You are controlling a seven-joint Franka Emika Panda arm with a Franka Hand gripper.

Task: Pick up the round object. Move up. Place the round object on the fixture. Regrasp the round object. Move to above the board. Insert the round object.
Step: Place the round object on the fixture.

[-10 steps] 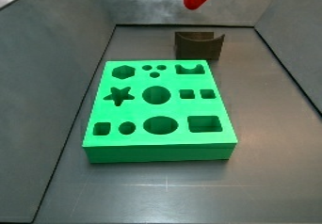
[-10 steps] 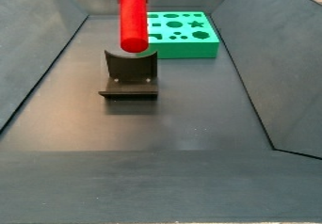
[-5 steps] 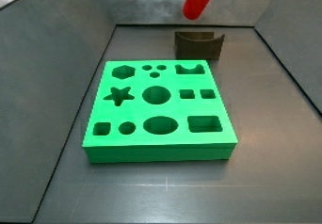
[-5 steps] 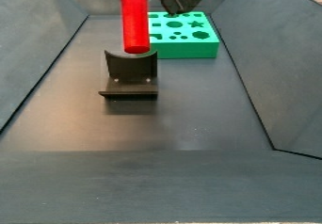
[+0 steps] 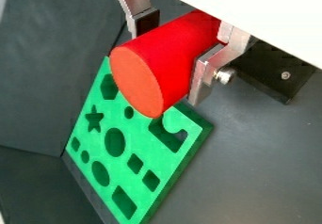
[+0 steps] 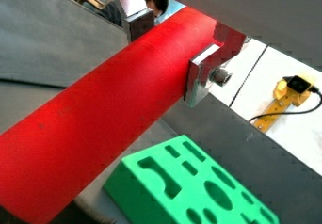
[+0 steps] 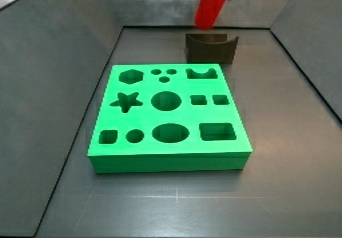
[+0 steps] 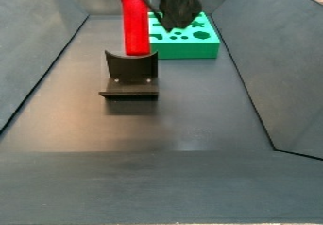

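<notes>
Lowered red peg (image 7: 211,9) nr fixture (image 7: 211,48), gripper (image 5: 176,41) jaws clamped on peg

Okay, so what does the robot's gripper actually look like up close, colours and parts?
The gripper, up over the dark block, has two flat silver metal fingers with bent ends. A round silver screw head sits on one finger's outer face in both wrist views. A white housing is above them. In a side view the gripper body looks black and chunky. A thin black cable shows on it.
</notes>
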